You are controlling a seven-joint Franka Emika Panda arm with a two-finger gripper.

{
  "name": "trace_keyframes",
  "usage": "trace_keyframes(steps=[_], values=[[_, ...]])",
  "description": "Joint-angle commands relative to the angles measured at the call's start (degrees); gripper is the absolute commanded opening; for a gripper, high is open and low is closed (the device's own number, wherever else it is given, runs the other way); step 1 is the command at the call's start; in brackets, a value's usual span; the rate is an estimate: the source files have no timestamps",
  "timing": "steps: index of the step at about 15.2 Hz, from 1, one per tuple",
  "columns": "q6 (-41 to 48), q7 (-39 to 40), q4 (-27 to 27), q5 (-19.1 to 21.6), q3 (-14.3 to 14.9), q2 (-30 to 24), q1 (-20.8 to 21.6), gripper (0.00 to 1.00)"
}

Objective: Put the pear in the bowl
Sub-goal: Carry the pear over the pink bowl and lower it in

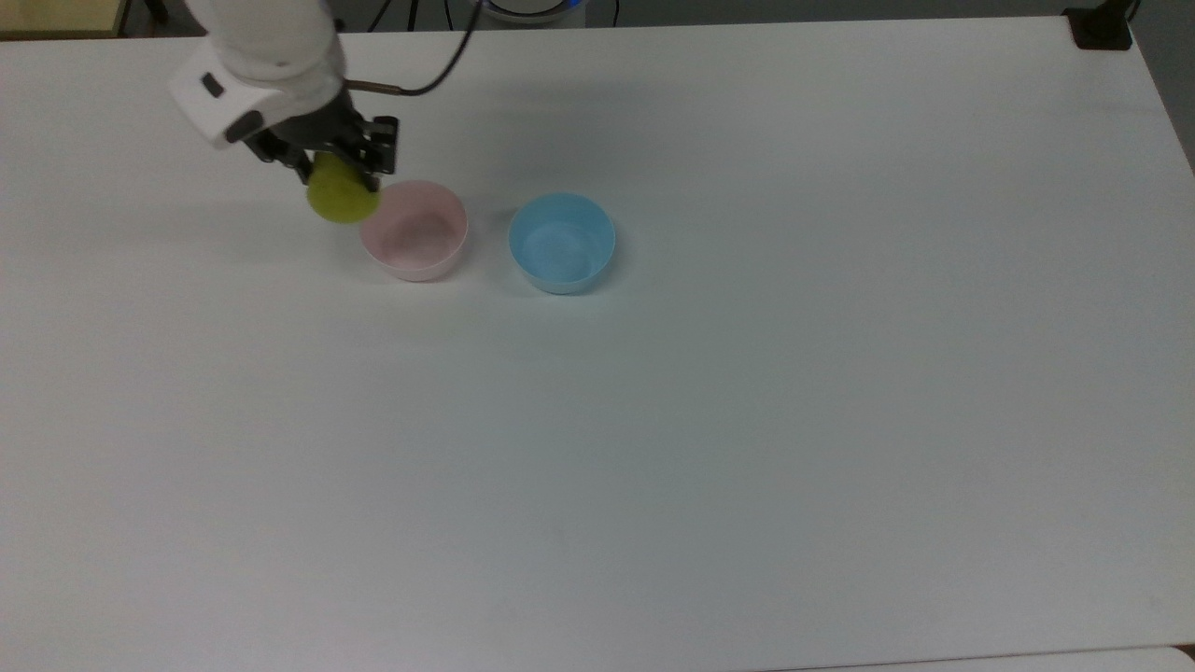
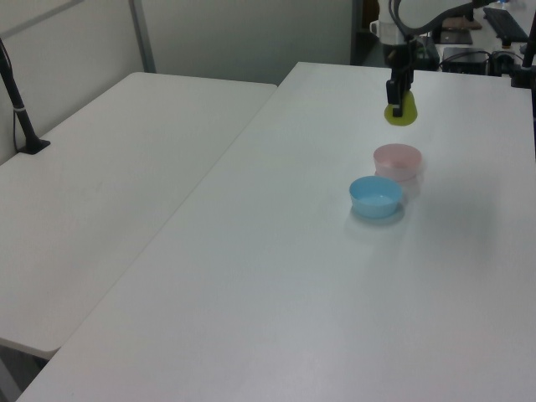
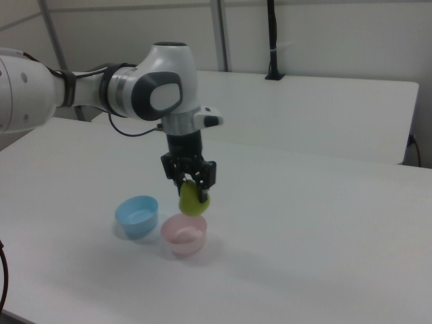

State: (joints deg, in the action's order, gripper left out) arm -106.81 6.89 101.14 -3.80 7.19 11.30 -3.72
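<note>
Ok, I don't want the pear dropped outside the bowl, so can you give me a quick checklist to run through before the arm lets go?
1. Pear held in the gripper: ok, the fingers are shut on it and it hangs clear of the table.
2. Pear centred over the pink bowl: not ok, in the top view it sits over the bowl's left rim.
3. Pink bowl upright and empty: ok.
4. Blue bowl out of the way: ok, it stands apart on the pink bowl's far side from the pear.
5. Pear low enough to release: cannot tell, though the left view shows a gap above the rim.
</note>
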Motion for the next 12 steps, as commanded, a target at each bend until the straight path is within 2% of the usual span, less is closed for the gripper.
trace_keyframes(steps=[1, 3, 8, 12], values=[[0.6, -4.7, 3.0, -0.1, 0.5, -1.4, 2.9, 0.29], [0.0, -4.9, 4.8, -0.1, 0.5, -0.8, 4.7, 0.29], [-6.7, -4.9, 8.0, 0.0, 0.5, 0.2, 4.9, 0.32], [-9.7, -4.9, 8.3, 0.0, 0.5, 2.3, 4.9, 0.35]])
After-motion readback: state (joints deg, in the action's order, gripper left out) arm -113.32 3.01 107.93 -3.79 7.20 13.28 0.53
